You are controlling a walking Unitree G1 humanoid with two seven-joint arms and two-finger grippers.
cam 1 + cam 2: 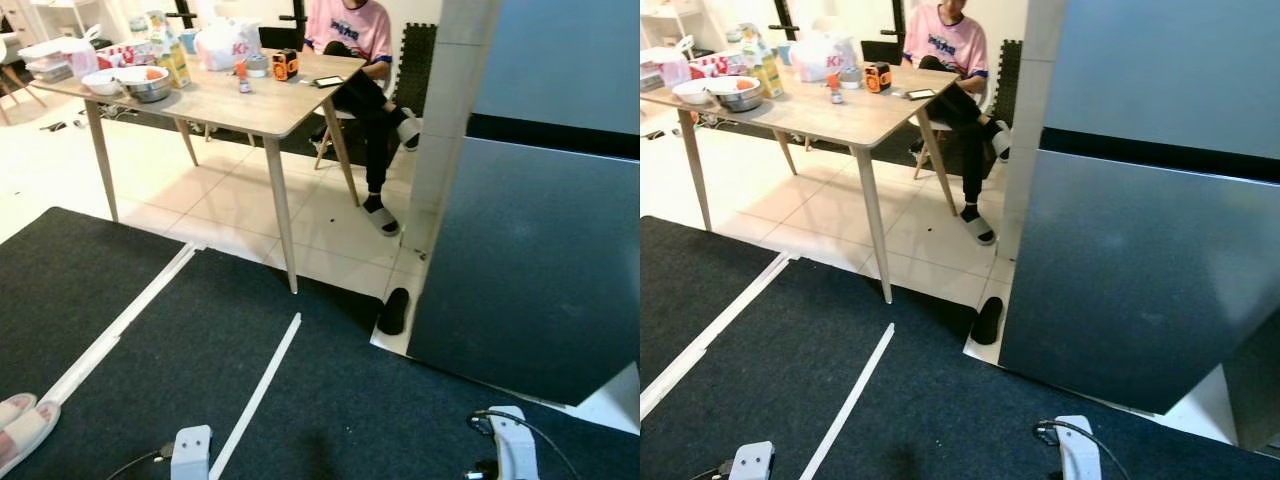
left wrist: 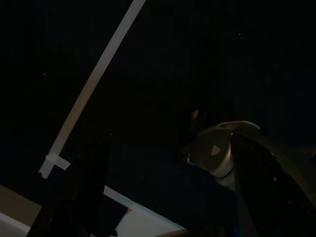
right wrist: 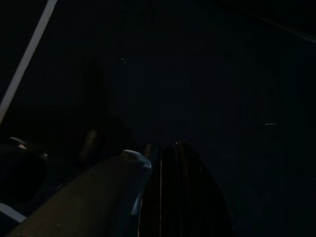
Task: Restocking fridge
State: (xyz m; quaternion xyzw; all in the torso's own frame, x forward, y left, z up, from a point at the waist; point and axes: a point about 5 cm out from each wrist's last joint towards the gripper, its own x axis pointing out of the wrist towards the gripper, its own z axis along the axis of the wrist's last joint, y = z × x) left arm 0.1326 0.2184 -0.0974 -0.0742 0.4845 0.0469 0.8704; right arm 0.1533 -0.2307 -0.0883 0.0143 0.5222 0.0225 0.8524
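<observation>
Approach stage: the tall dark-grey fridge (image 1: pixel 1140 270) stands closed, just right of the light wooden table (image 1: pixel 240 100) carrying groceries. Left pincer (image 2: pixel 163 197) hangs idle, fingers apart; right pincer (image 3: pixel 173 192) together. Next: probably fetch table items or open the door.

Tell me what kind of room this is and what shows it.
Most likely a home's dining or kitchen area. A wooden table carries bowls, a juice carton and shopping bags; a tall grey fridge stands to the right; a person sits at the table in slippers.
</observation>
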